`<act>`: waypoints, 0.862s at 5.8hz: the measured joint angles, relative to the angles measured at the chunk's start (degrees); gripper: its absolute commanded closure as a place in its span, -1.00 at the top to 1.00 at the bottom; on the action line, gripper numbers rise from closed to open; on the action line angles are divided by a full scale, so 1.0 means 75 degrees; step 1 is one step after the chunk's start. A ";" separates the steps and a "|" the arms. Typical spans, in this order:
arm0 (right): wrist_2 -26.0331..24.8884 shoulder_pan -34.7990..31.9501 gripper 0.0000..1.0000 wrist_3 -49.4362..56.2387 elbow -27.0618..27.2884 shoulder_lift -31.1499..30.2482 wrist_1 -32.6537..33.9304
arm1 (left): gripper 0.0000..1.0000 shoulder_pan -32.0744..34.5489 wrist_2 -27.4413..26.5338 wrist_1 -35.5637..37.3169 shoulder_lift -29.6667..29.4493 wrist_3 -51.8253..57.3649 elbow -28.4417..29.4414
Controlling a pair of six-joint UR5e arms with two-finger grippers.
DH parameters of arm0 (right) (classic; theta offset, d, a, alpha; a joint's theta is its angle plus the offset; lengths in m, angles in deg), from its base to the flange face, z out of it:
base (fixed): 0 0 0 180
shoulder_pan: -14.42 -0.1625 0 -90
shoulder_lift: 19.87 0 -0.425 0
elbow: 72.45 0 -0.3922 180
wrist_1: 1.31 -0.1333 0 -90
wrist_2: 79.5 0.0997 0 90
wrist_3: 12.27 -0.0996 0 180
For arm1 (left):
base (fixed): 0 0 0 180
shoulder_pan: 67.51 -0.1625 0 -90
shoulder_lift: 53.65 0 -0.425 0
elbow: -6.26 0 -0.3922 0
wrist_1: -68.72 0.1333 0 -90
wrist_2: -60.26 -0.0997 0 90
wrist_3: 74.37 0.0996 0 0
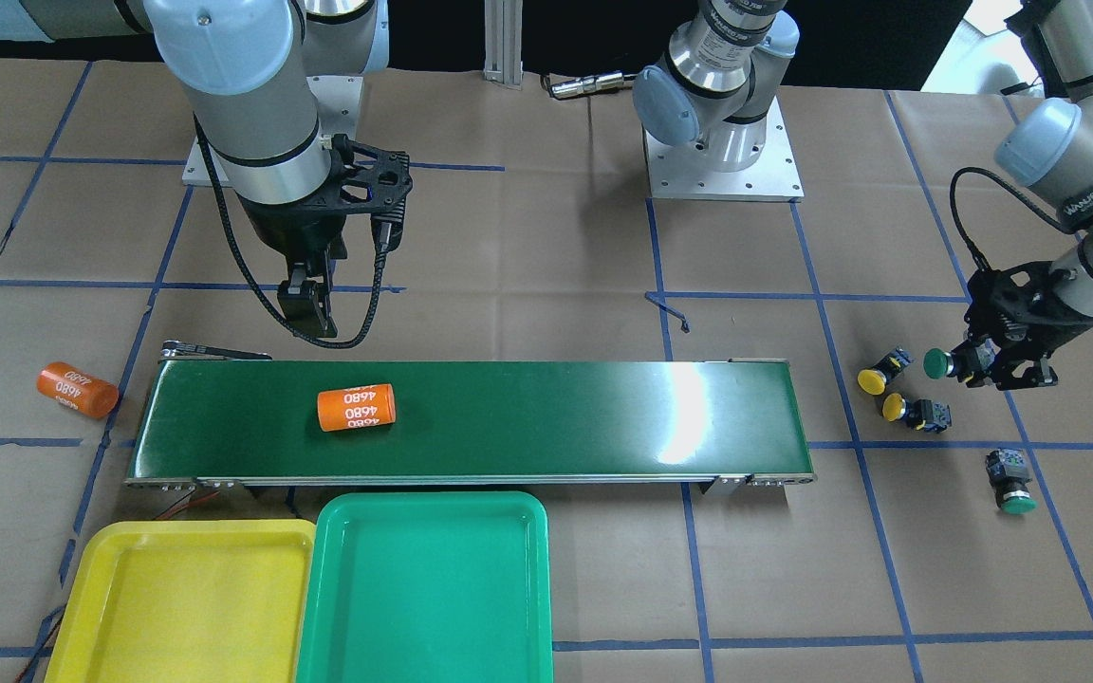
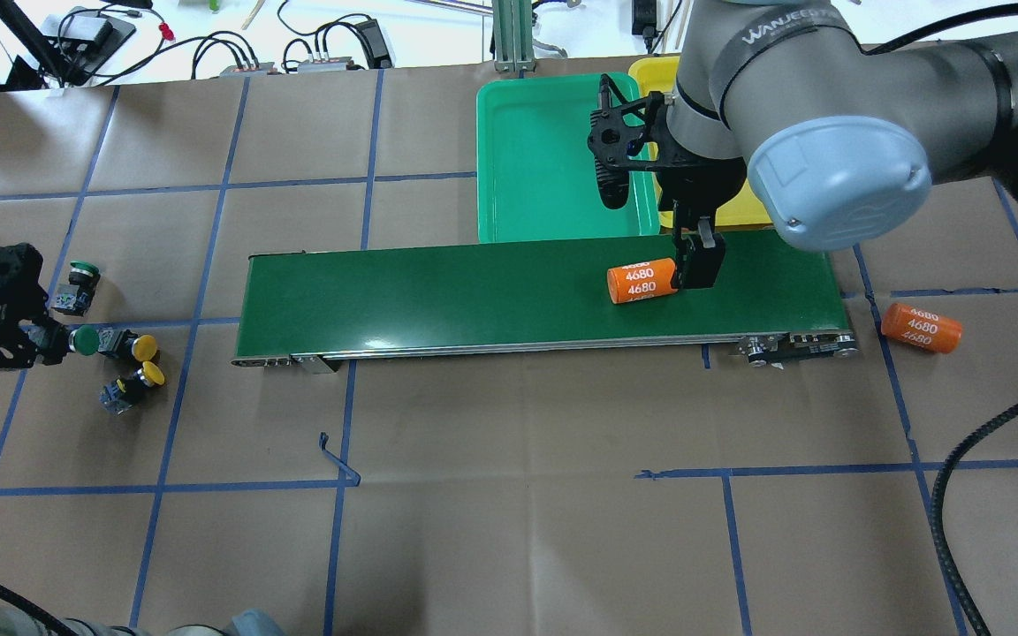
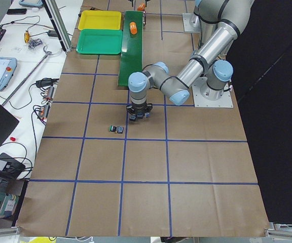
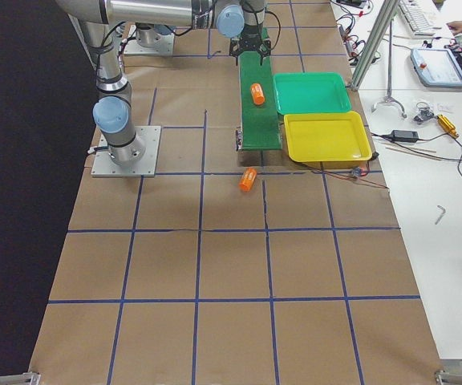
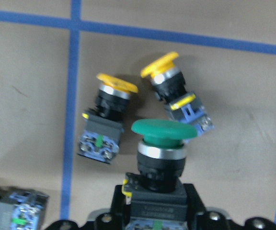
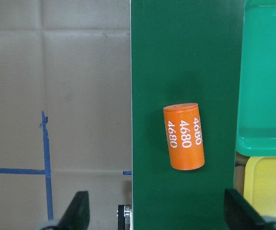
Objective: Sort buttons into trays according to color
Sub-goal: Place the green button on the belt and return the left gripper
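Observation:
My left gripper point(image 1: 983, 364) is shut on a green button point(image 5: 163, 143) by its body, cap pointing away, beyond one end of the belt. Two yellow buttons point(image 1: 874, 380) point(image 1: 894, 408) lie on their sides just beyond the cap; they also show in the left wrist view point(image 5: 116, 85) point(image 5: 160, 66). The second green button point(image 1: 1016, 501) stands apart. My right gripper point(image 1: 307, 318) is open and empty over the belt, beside an orange cylinder. The yellow tray point(image 1: 186, 598) and green tray point(image 1: 423, 588) lie side by side, both holding nothing.
A long dark green conveyor belt point(image 1: 527, 417) crosses the table's middle, with one orange "4680" cylinder point(image 1: 357, 408) on it. Another orange cylinder point(image 1: 77, 390) lies on the paper past the belt's end. Blue tape lines grid the table.

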 measured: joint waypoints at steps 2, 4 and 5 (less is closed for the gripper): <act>-0.0002 0.0000 1.00 0.0000 0.0008 0.0000 0.0001 | -1.00 0.1623 -0.0032 -0.0489 -0.0131 -0.2235 0.0587; -0.0004 0.0001 1.00 0.0004 0.0009 0.0000 0.0000 | -0.93 0.3214 -0.0218 -0.0564 -0.0461 -0.4131 0.0747; -0.0004 -0.0002 1.00 0.0009 0.0009 0.0000 0.0000 | -0.80 0.3708 -0.0245 -0.0515 -0.0719 -0.4605 0.0700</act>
